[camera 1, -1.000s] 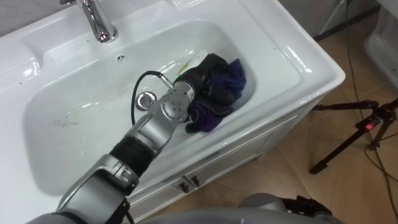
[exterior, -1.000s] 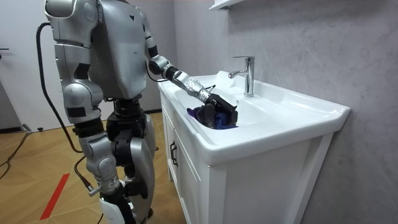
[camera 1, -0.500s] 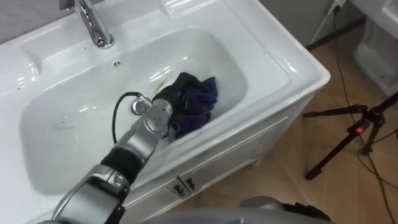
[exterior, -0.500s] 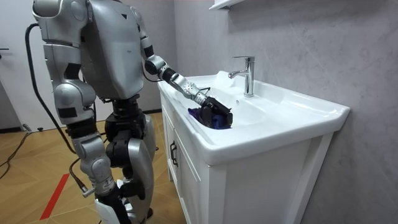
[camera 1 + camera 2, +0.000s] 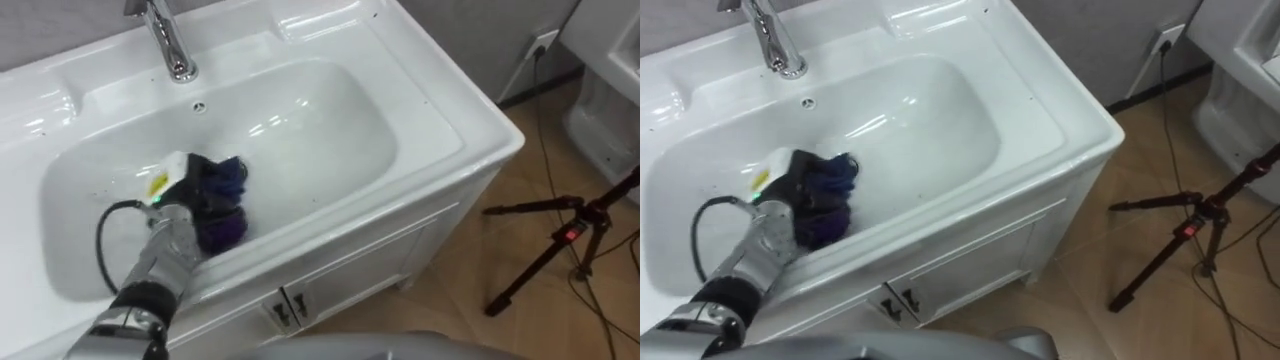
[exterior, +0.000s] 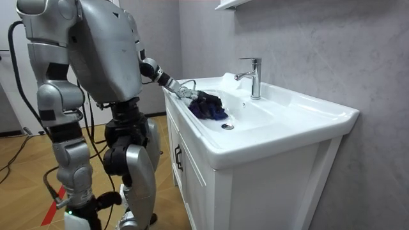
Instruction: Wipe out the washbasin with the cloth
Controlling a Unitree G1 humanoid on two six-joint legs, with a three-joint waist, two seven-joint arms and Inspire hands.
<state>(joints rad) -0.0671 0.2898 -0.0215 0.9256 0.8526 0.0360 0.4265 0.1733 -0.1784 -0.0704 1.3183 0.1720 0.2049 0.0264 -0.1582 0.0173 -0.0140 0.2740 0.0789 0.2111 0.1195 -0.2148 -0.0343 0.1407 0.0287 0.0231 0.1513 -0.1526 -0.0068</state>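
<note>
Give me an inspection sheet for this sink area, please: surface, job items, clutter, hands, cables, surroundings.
Surface: white basin, glossy, faucet at the back.
Job's things: dark blue cloth bunched in the basin's left part.
Clutter: nothing seen.
Hands: left robot hand grips the cloth inside the basin.
Cables: thin dark cable leads down from a wall socket to the floor.
Surroundings: black tripod on the wood floor, right of the cabinet.

The basin [image 5: 450,130] bowl lies bare right of the left hand [image 5: 195,192] and the bunched cloth [image 5: 228,212] it grips. The faucet [image 5: 170,40] rises at the rear rim, well apart from both.
</note>
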